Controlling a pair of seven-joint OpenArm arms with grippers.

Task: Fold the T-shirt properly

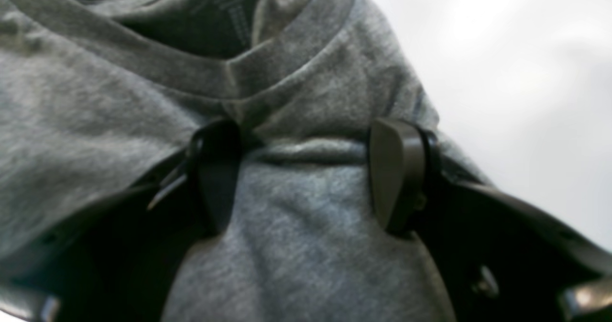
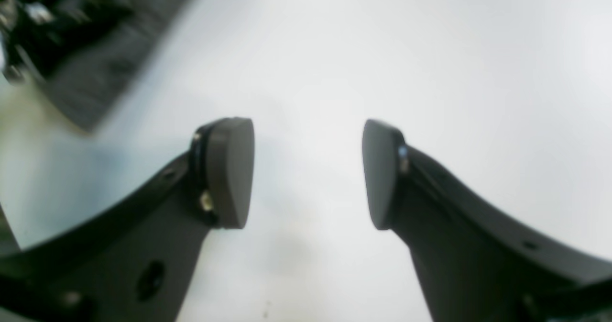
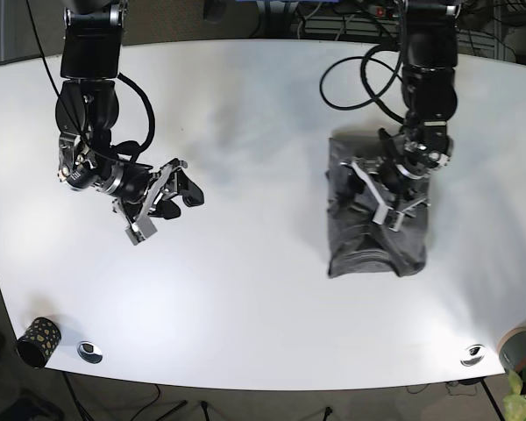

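Fingers of the left gripper spread open, straddling the T-shirt below its collar; press evenly.

The T-shirt is heather grey, its neckband a like grey and its inside darker. The table is plain white. Both tools, left and right, are black with dull grey pads. At the table's near left corner stands a black cup speckled with gold dots.
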